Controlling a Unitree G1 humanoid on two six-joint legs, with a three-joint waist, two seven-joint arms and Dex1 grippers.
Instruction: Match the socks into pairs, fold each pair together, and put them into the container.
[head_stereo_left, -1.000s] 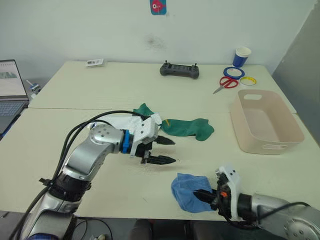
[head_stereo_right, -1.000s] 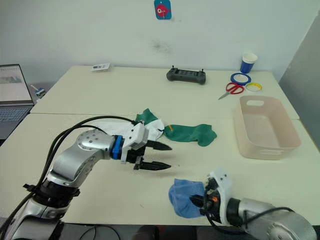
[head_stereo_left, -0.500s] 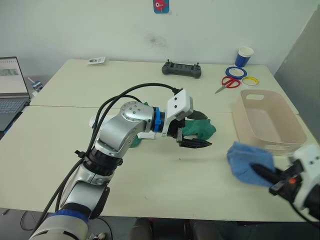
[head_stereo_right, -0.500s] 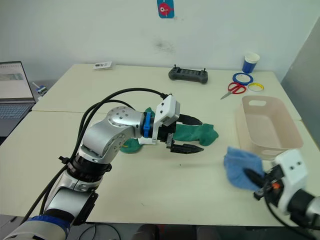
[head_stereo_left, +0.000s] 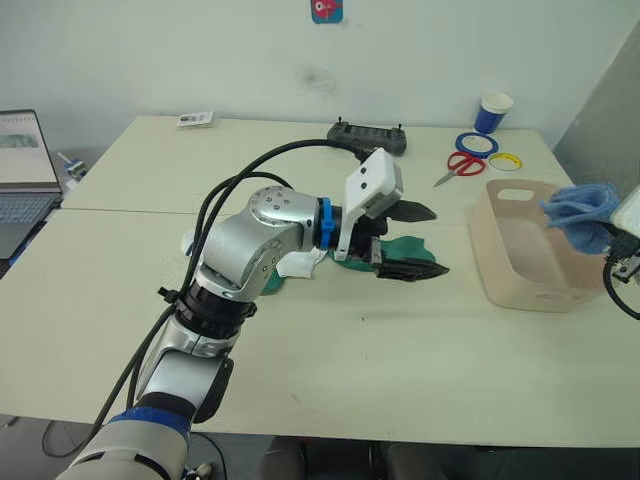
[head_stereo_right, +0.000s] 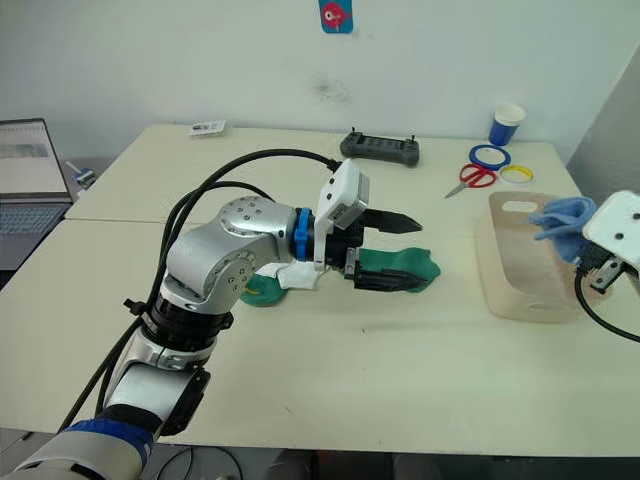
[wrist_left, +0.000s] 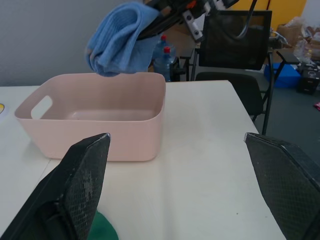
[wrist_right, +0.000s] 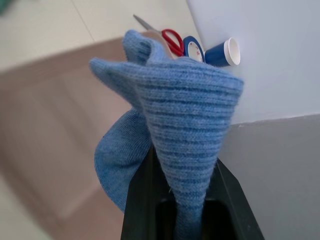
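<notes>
I hold the blue pair (head_stereo_right: 562, 214) pinched in my right gripper (head_stereo_right: 588, 262), above the container (head_stereo_right: 515, 290) at three o'clock. Next: lower, release. My left gripper (head_stereo_right: 392, 250), fingers spread, hovers over a green sock (head_stereo_right: 408, 266).

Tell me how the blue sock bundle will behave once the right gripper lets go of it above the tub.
The blue sock bundle droops in folds from the right gripper, so it is probably floppy and light. Released above the container, it would likely drop limply, without rolling. The knit looks ribbed, so likely not slippery.
</notes>
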